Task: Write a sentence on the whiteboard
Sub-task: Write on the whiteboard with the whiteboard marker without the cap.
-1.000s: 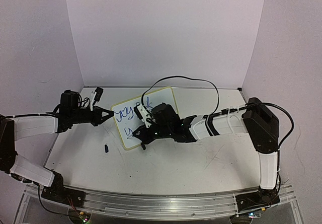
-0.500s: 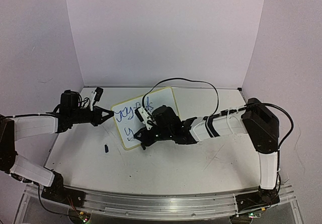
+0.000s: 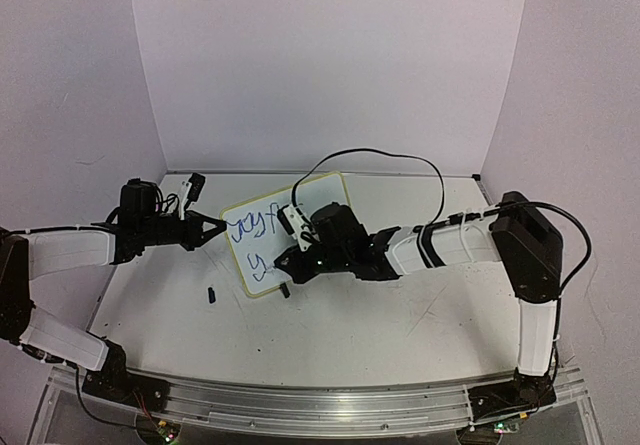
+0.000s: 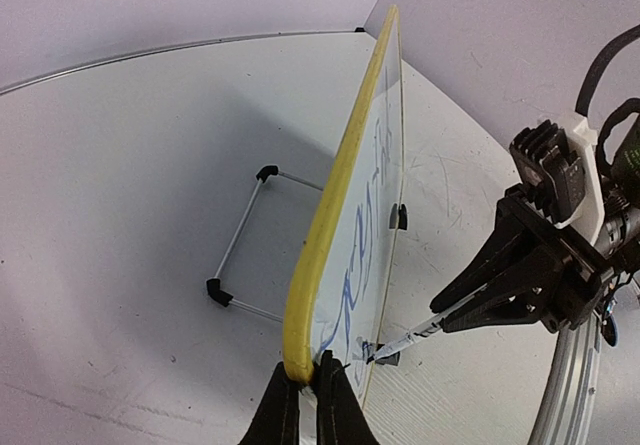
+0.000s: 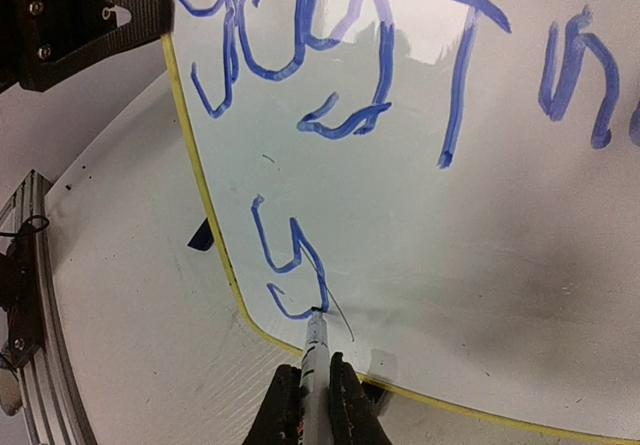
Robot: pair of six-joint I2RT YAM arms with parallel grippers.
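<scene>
- on the counter point(image 3: 360, 335): whiteboard point(image 3: 255, 255) standing, blue writing on it.
- left tool point(image 4: 306, 380): clamped on its yellow edge.
- right tool point(image 5: 315, 390): gripping marker point(image 5: 314, 343), tip on whiteboard.

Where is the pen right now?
In the right wrist view, the pen is between the right fingers, its tip on the whiteboard, lower left, by the blue y.

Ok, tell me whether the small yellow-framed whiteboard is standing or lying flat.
Standing, tilted back: the whiteboard is propped on its thin wire stand, its edge pinched by the left gripper.
</scene>
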